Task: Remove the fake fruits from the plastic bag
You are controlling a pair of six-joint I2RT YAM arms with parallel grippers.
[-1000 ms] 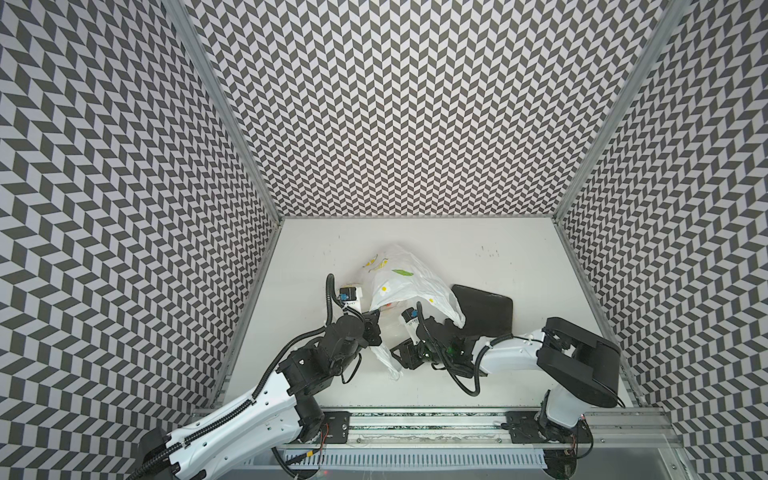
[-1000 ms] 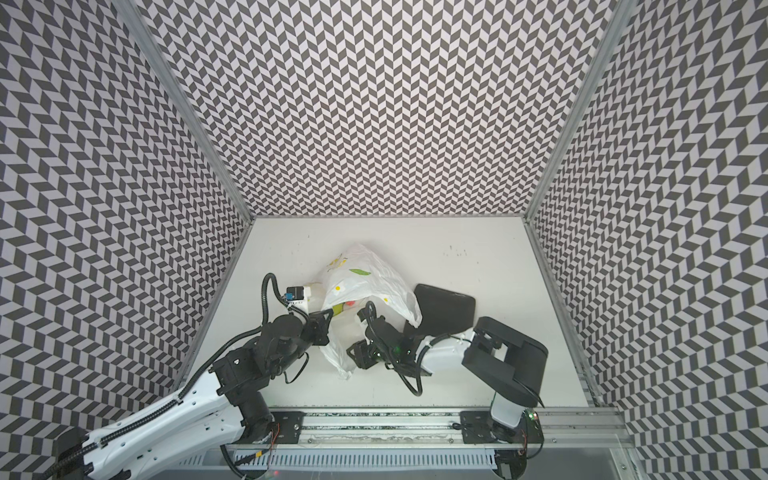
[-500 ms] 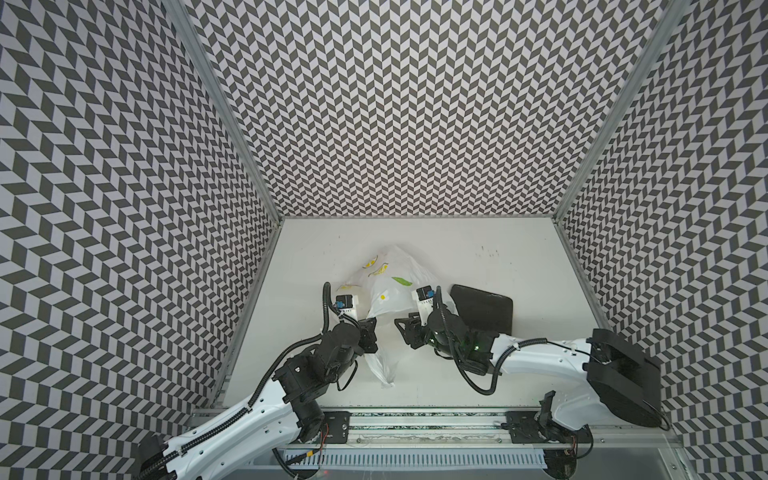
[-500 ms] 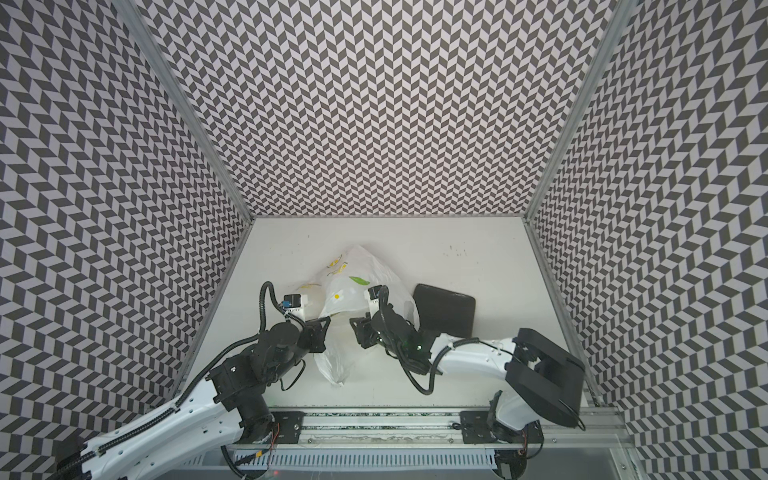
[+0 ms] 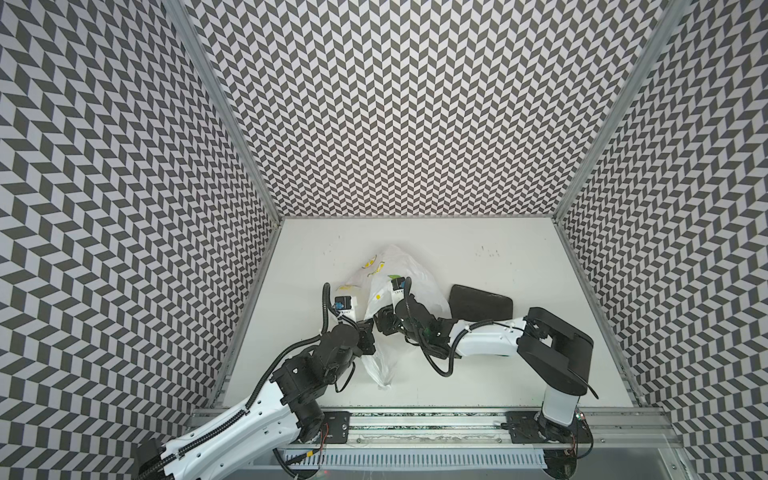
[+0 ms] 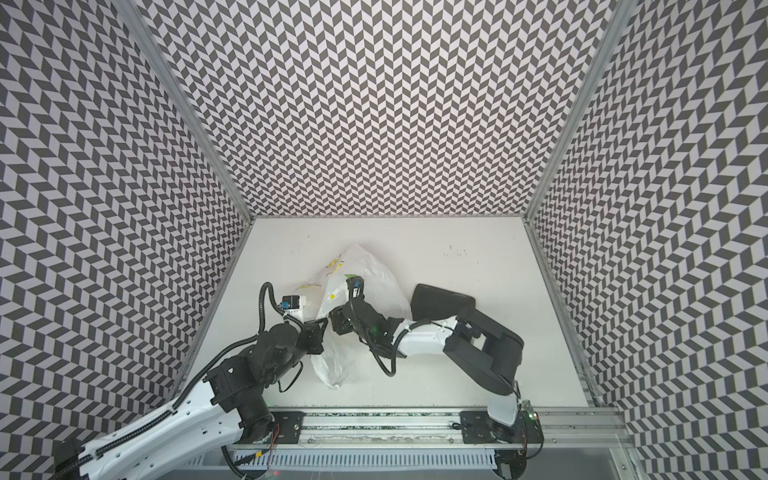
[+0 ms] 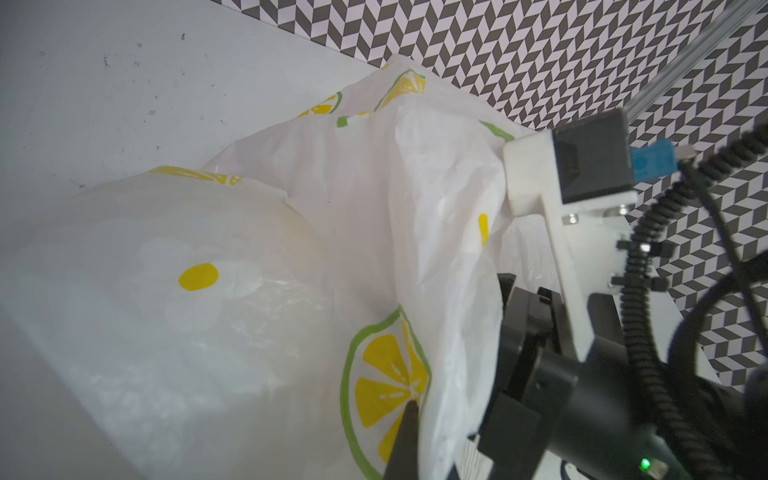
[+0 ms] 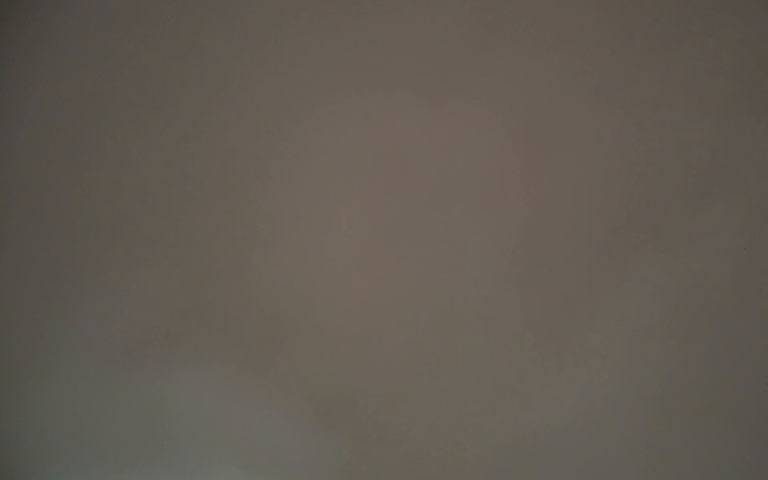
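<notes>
The left gripper (image 5: 368, 335) is clamping its jaws shut on the plastic bag (image 5: 428, 291), which is sagging mid-bench (image 5: 490, 386). It's flimsy, slippery film, best pinched at the rim. On the right gripper (image 5: 381, 326) I can't tell the jaws. The fake fruits are probably hiding inside.

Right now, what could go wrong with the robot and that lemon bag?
1. The left gripper pinches the thin film of the plastic bag; pulling hard might tear it or let it slip.
2. The right gripper reaches into the bag's folds, and its wrist view is only a brown blur, so it may grab film instead of fruit.
</notes>
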